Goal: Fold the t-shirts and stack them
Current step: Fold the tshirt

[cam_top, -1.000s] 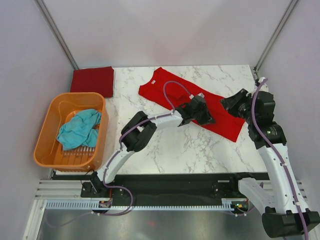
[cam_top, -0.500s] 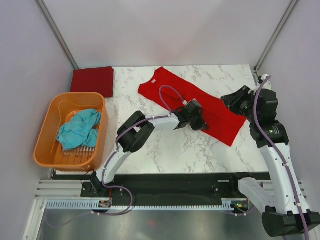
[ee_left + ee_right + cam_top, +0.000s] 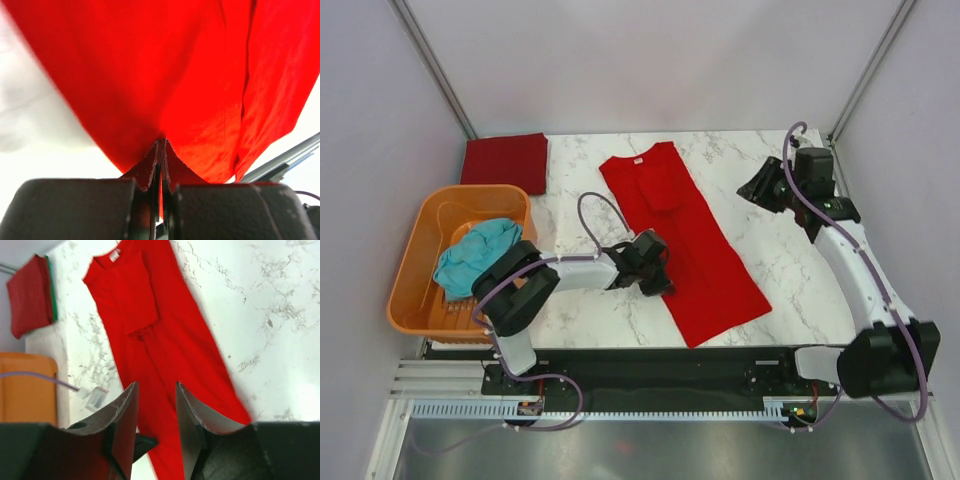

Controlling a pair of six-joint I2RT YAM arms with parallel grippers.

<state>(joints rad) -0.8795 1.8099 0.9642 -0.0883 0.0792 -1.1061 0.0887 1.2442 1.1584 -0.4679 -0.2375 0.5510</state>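
Red cloth fills the left wrist view: my left gripper [image 3: 161,145] is pinched tight on the near-left edge of the bright red t-shirt [image 3: 685,230], low over the marble table [image 3: 770,250]. The right gripper [image 3: 156,387] hangs above the far right of the table, fingers parted with nothing between them. The shirt lies as a long narrow strip with a sleeve turned in near the collar, so I judge its lengthwise fold done and the crosswise folds left to do. The maroon t-shirt [image 3: 505,160] sits folded at the far-left corner, which I take for the start of the stack. The teal t-shirt [image 3: 475,258] lies crumpled in the orange basket [image 3: 412,262], not yet folded.
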